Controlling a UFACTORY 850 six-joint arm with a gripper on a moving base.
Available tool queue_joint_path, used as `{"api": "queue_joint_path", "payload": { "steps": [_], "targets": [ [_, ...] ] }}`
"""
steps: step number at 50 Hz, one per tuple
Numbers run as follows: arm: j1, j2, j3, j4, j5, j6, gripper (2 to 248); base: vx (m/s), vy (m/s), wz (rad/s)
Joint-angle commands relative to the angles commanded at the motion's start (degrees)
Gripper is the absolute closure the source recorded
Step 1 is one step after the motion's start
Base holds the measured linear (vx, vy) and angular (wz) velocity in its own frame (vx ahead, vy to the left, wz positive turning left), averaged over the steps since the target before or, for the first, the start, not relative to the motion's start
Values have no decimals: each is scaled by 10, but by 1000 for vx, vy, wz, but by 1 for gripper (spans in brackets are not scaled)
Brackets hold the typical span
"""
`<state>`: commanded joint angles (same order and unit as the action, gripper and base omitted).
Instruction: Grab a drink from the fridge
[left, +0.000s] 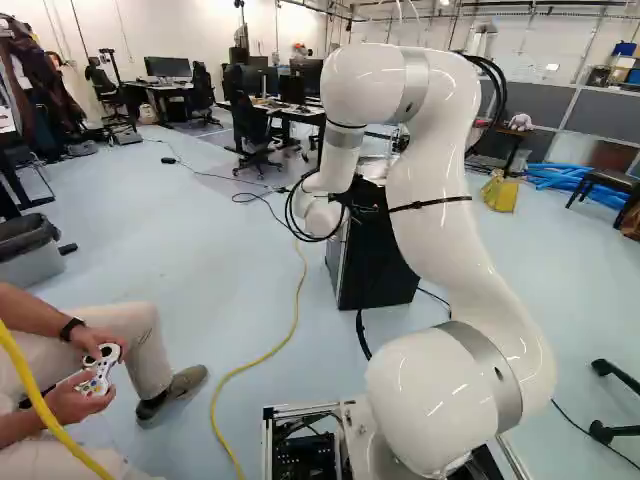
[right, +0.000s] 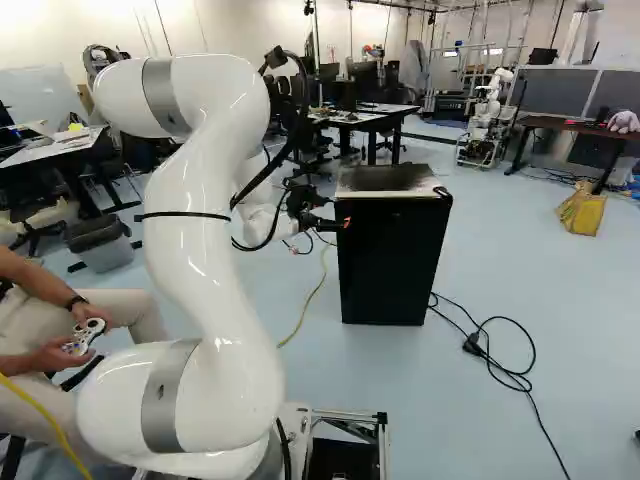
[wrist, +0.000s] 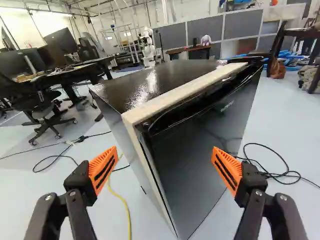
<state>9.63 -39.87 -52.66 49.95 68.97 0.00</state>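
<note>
In the right base view my gripper (right: 330, 224) is at the upper left edge of the small black fridge (right: 392, 262). The wrist view has the gripper (wrist: 162, 169) wide open, an orange pad on each side and nothing held. Ahead of it, between the fingers, stands the fridge (wrist: 200, 150), one upright corner towards me. Its dark door looks closed, with a pale strip along the top edge. The left base view shows the fridge (left: 375, 262) behind the arm. No drink can be seen.
A seated person with a controller (left: 98, 368) is close at the left of the left base view. A yellow cable (left: 262, 358) crosses the floor. A black cable (right: 500, 370) lies right of the fridge. Another robot (right: 488, 115) stands farther back, near desks (right: 370, 118).
</note>
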Motion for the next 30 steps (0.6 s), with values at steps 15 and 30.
{"api": "queue_joint_path", "payload": {
  "steps": [15,30],
  "targets": [
    [1,-11,-18,29,16,0,3,0,0,0],
    [0,-19,-30,36,18,0,3,0,0,0]
  ]
}}
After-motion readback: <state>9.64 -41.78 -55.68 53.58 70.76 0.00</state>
